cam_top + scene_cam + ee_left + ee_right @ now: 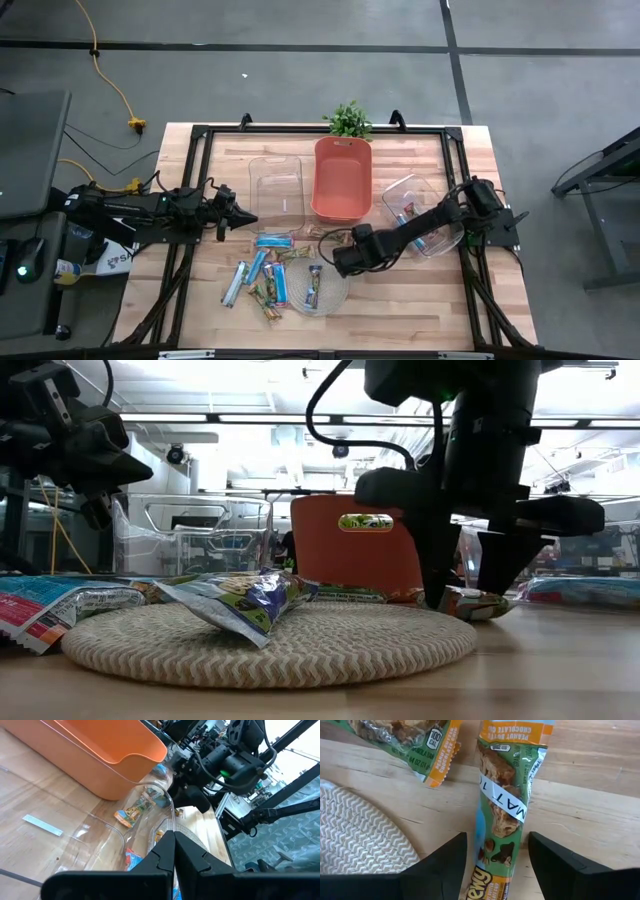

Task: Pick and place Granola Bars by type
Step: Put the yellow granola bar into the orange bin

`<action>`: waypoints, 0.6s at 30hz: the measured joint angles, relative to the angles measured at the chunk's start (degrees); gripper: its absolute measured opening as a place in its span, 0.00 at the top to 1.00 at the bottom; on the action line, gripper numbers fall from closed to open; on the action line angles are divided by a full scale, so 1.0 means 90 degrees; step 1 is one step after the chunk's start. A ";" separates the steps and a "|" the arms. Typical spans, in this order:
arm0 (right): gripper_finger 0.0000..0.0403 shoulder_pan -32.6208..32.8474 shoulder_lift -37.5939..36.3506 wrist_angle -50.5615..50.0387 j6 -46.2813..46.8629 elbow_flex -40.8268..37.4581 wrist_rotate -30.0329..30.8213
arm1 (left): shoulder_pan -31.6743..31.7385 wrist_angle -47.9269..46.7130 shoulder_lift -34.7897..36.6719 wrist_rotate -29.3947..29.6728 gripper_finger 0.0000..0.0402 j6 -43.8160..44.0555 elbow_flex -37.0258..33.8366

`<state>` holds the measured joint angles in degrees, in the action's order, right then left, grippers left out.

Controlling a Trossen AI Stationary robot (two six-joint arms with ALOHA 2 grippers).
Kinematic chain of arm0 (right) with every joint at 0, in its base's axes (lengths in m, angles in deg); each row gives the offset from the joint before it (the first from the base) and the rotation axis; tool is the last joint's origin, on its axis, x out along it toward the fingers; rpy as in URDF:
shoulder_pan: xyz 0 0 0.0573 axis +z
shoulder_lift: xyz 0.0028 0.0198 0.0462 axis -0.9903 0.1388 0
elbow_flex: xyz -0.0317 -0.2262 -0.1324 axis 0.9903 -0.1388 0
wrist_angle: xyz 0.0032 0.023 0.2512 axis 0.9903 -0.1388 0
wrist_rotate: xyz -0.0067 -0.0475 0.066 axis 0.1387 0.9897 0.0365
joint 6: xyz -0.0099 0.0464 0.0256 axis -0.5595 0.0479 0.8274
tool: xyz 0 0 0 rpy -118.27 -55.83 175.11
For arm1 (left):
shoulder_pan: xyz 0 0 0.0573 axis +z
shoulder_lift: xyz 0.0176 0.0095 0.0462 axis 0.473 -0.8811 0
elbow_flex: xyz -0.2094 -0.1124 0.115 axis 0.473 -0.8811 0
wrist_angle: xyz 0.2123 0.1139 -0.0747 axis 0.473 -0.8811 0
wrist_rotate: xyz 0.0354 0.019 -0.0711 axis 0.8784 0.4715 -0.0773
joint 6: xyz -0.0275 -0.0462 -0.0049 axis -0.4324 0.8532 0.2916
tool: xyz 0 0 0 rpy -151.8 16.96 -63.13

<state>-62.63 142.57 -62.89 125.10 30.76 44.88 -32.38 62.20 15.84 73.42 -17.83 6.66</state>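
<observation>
Wrappers of thin crinkled foil cover the Granola Bars point(268, 283), so each should be light, a little springy and slippery; the safest hold looks to be across the narrow width at mid-length, where the bar inside gives the film some backing, not at the flat crimped ends.

The right gripper point(496, 851) stands low over the worktop near its middle, just beside the round woven mat point(318, 287), its two dark fingers spread wide on either side of a green-brown bar point(502, 815) that lies flat on the bare wood. The fingers straddle it and have not yet pinched it. This bar has a white printed band across its middle, which may be just as slick as the rest of the glossy film. A second green-brown bar point(415, 747) lies just beside it.

Most other bars are scattered toward the near edge of the worktop, left of the mat and on it; a blue one point(245, 600) lies tilted over the mat's coarse, ribbed rim. A clear bin point(420, 213) toward the right edge already holds a bar or two.

Toward the far edge sit a smooth, rounded orange tub point(341, 178) and a clear plastic tray point(276, 188), both rigid. The left gripper point(240, 216) waits near the left edge, clamped shut on nothing.
</observation>
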 joint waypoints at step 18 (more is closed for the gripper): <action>0.79 0.0013 -0.0203 0.0270 -0.0178 -0.0012 -0.0254 | 0.0000 -0.0007 0.0000 0.0015 1.00 0.0000 0.0000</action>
<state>-62.51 140.75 -60.47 123.50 30.66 42.60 -32.38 62.14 15.84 73.55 -17.83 6.66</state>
